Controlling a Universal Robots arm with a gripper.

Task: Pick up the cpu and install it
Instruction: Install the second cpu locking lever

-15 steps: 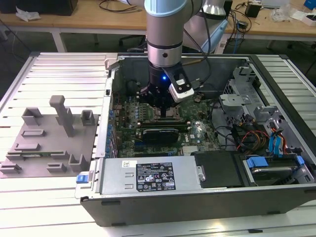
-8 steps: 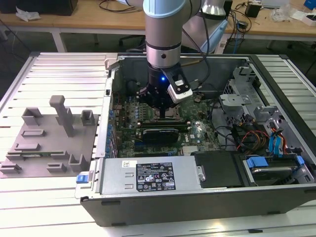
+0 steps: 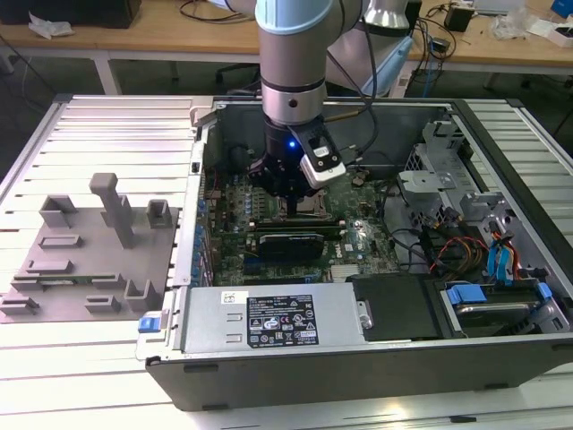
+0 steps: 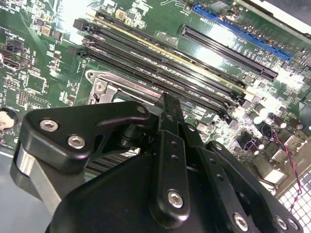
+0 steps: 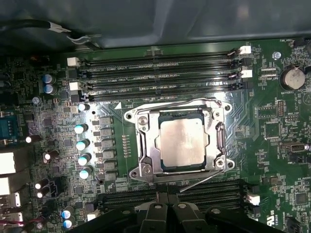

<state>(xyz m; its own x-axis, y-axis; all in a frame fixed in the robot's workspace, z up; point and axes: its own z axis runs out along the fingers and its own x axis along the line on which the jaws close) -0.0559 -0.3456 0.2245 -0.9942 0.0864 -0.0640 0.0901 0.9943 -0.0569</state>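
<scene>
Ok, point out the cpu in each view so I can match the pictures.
Exterior view: the cpu cannot be made out; the tool hangs over the motherboard inside the case.
First wrist view: the cpu lies in the metal socket frame.
Second wrist view: cannot be told.
Shared landmark: the long black memory slots.

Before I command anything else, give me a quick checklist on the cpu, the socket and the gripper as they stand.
1. The cpu lies inside the socket frame in the first wrist view: ok.
2. Cpu sits level and square to the frame: looks ok, full seating cannot tell.
3. Socket retention lever latched: cannot tell; the thin metal lever runs along the frame's edge.
4. The gripper hangs over the motherboard inside the open case in the exterior view: ok.
5. Gripper holding anything: cannot tell.
6. Memory slots beside the socket unobstructed: ok.
</scene>
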